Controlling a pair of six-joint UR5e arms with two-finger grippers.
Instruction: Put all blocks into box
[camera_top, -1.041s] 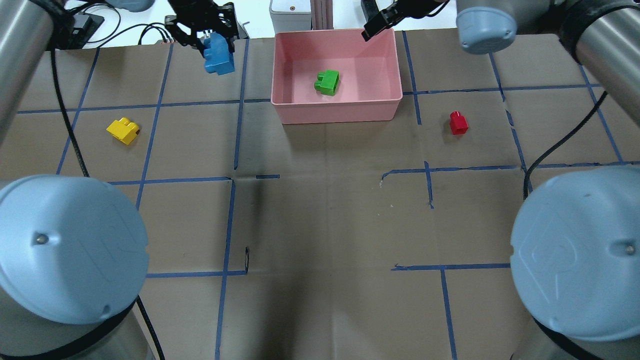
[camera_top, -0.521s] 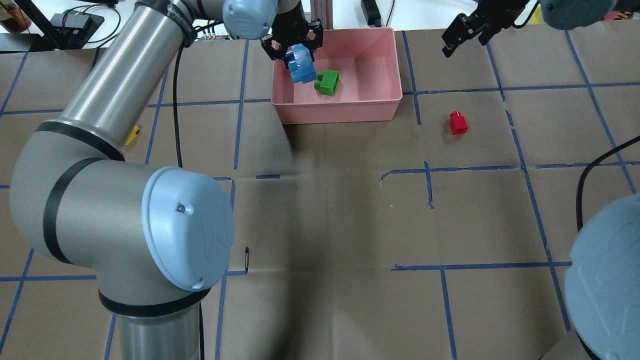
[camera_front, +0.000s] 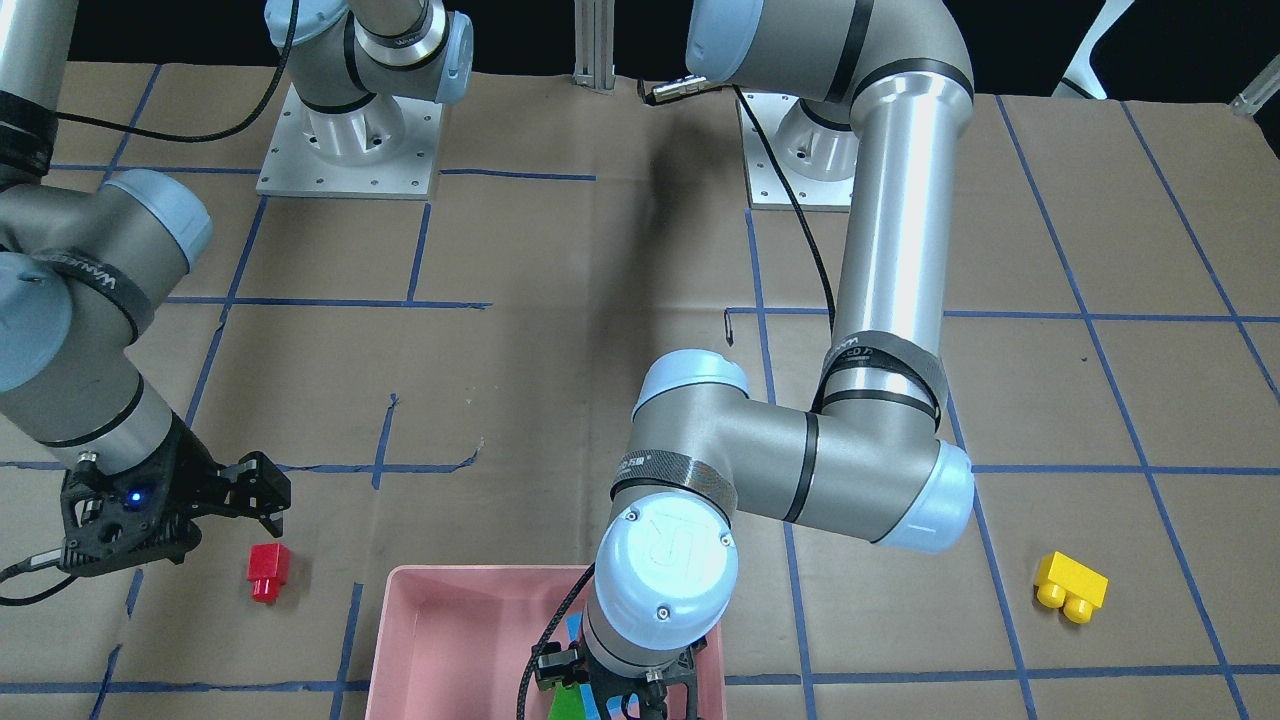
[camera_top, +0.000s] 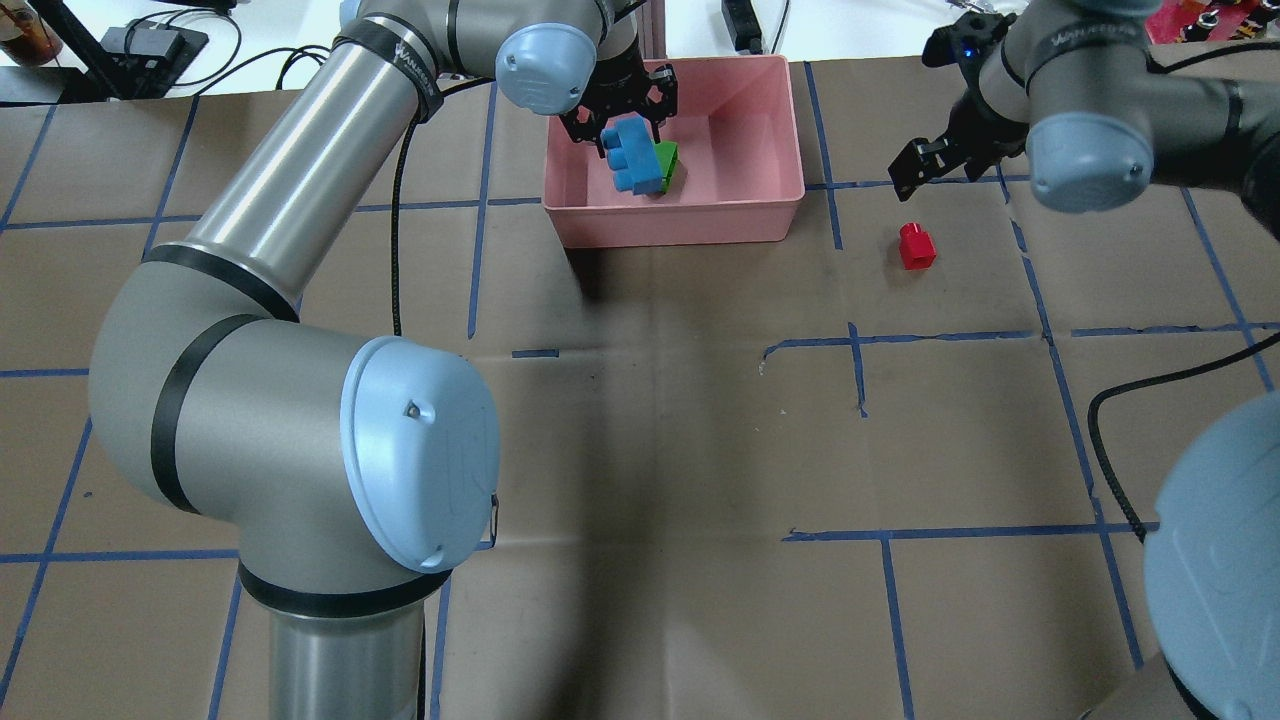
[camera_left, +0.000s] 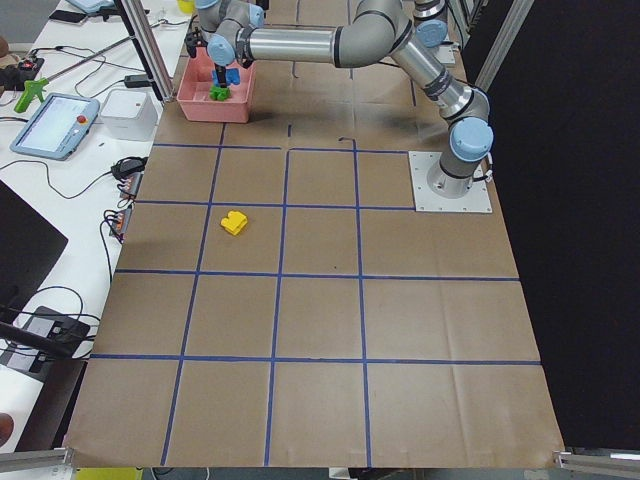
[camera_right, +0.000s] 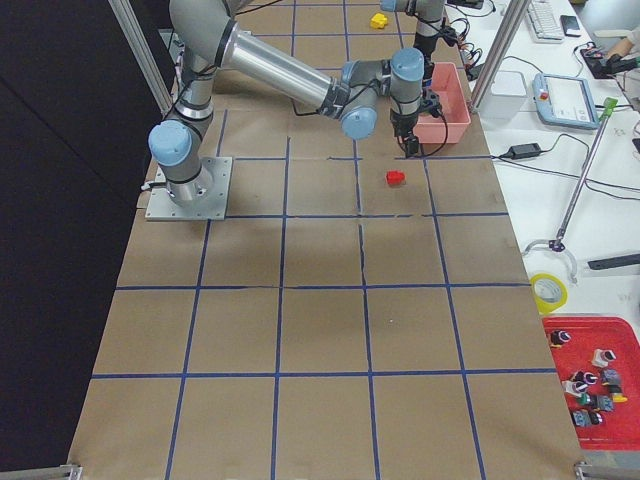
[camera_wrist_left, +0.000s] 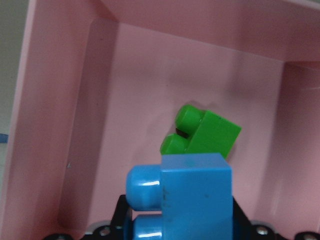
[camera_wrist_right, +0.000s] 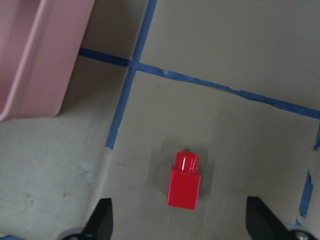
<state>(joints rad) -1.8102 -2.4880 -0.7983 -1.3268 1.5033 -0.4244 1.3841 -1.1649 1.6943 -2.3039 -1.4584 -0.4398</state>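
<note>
One of four done: green block lies on the floor of the pink box, at the far middle of the tabletop

Second is nearly there: my left hand is opening around the blue block inside the box walls, low, just left of the green one and partly over it. In the left wrist view the blue fills the bottom of the picture with the green right past it. I can't tell if they touch. Not let go yet, so I don't count it as in

Red block sits on the tabletop right of the box, near it but apart, on its side with the stud pointing away. My right hand hangs just beyond it, fingers spread wide and empty. In the right wrist view the red sits between the two fingertips and a bit ahead, so I judge that pick is lined up but not started

Yellow block is untouched, well off to the left of the box, hidden behind my left arm from overhead

Left to do: drop blue, grab and carry red, then yellow. Roughly a third through I'd say
</note>
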